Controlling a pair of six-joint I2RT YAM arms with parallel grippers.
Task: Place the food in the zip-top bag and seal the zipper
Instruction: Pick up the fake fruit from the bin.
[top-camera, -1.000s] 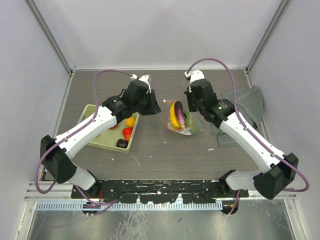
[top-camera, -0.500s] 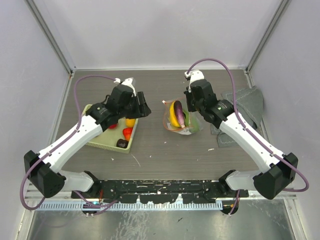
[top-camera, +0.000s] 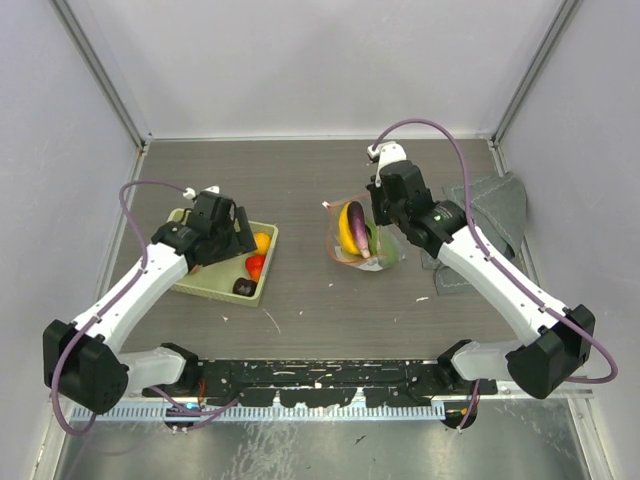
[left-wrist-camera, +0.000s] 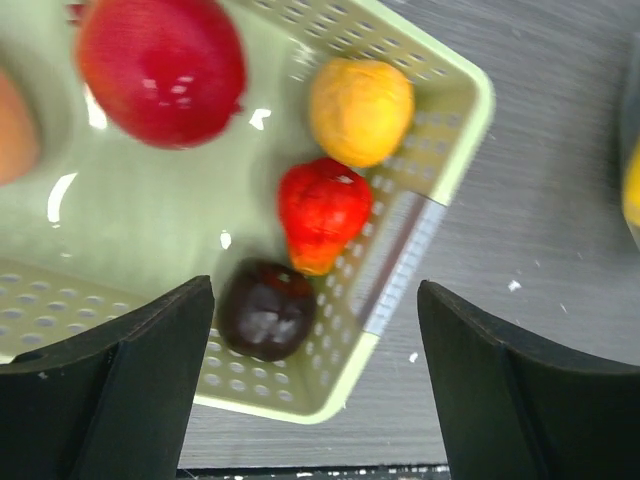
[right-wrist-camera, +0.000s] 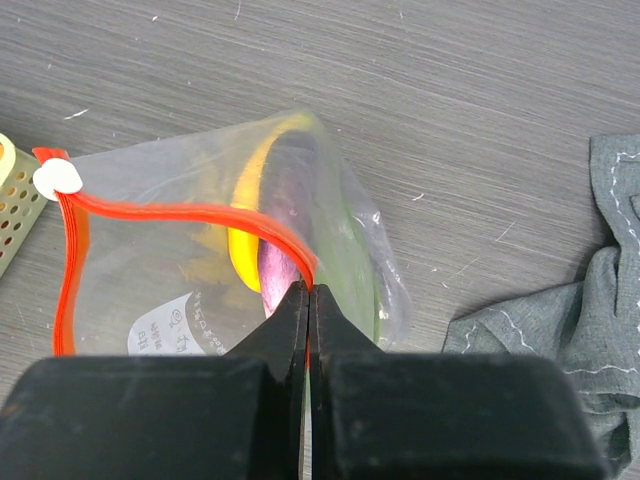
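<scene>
**benchrat:** Right wrist view had the right gripper (right-wrist-camera: 308, 295) pinched tight on the zipper (right-wrist-camera: 180, 213), at the end of the strip farthest from the basket (right-wrist-camera: 15, 210). The zip-top bag (right-wrist-camera: 170, 290) was held up by its zipper edge near that basket, mouth gaping. A yellow banana (right-wrist-camera: 240, 230) and a purple eggplant (right-wrist-camera: 288, 185) were inside it.

**yam_fan:** And the left gripper (left-wrist-camera: 315, 300)?

**benchrat:** Spread wide, holding nothing, hanging right over the basket. Sitting in there were a red round fruit (left-wrist-camera: 160, 60), an orange fruit (left-wrist-camera: 360, 108), a strawberry (left-wrist-camera: 322, 210) and a dark purple piece (left-wrist-camera: 265, 310).

**yam_fan:** Easy grabs?

**benchrat:** Probably. They looked like hard, light, slick plastic, so I'd pinch each one across its middle. The bag film seemed thin and crinkly and would likely slump, so that stiffer strip was the only decent handhold.
</scene>
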